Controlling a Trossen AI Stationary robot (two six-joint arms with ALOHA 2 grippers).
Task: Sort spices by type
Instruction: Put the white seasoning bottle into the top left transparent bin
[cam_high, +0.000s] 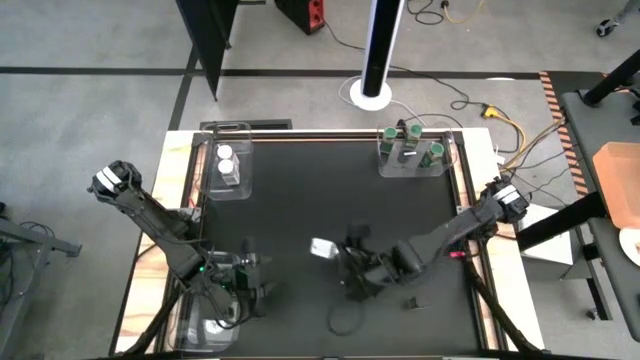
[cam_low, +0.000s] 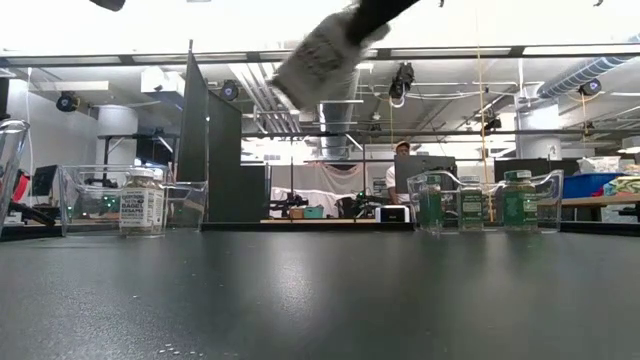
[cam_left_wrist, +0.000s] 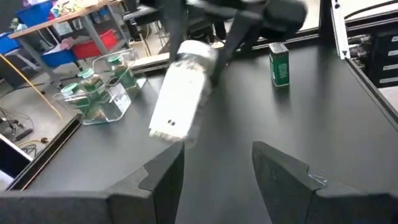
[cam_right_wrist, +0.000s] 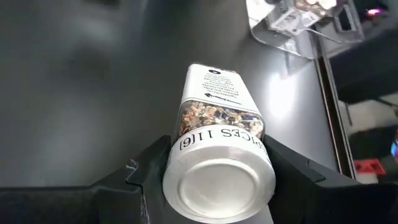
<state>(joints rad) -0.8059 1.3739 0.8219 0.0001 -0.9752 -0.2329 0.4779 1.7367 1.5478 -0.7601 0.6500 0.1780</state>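
Low in the frame's centre, the right gripper (cam_right_wrist: 214, 171), clamped on the tilted white-lidded clear spice jar (cam_right_wrist: 217, 134) near its lid, could let it slip mid-carry, while the left gripper (cam_left_wrist: 217, 165) waits open at lower left.

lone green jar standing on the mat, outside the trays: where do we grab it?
Probably with the left gripper, open and free: from above, fingers across the upper body just under the lid. The green jar stands upright and alone, bare mat all round. The right gripper is shut on the white-lidded jar.
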